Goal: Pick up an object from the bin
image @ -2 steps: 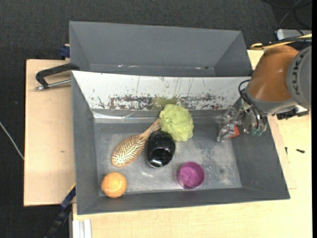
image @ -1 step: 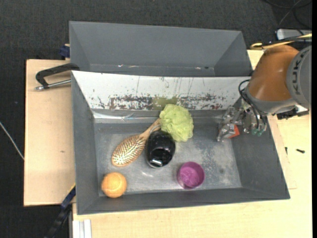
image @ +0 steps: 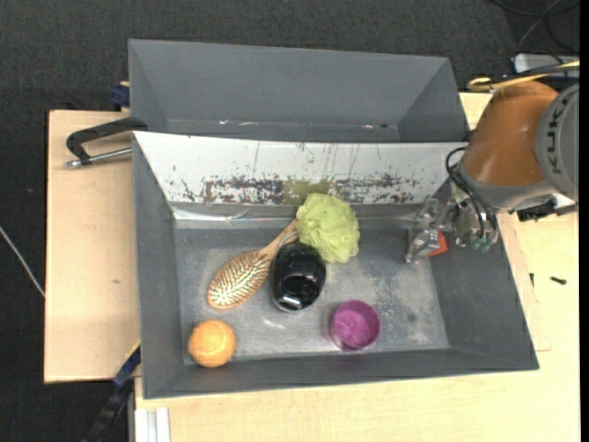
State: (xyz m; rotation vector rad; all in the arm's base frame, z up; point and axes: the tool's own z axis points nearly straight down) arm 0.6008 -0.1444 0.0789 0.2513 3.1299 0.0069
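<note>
Nearest: round orange ball (image: 212, 343); purple plastic cup (image: 354, 325), mouth up, standing apart, likely the easiest pick. Beyond: glossy black rounded object (image: 297, 276) touching oval wooden hairbrush (image: 241, 279); green mesh sponge (image: 328, 226). Fingers (image: 425, 239) near right wall: spread cannot tell. Centre first, then descend.

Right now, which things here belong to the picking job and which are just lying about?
Job in hand: grey bin; end effector, at its right side; green mesh puff, the nearest candidate.
Lying about, though any could be picked: wooden hairbrush, black rounded object, purple cup, orange ball.
</note>
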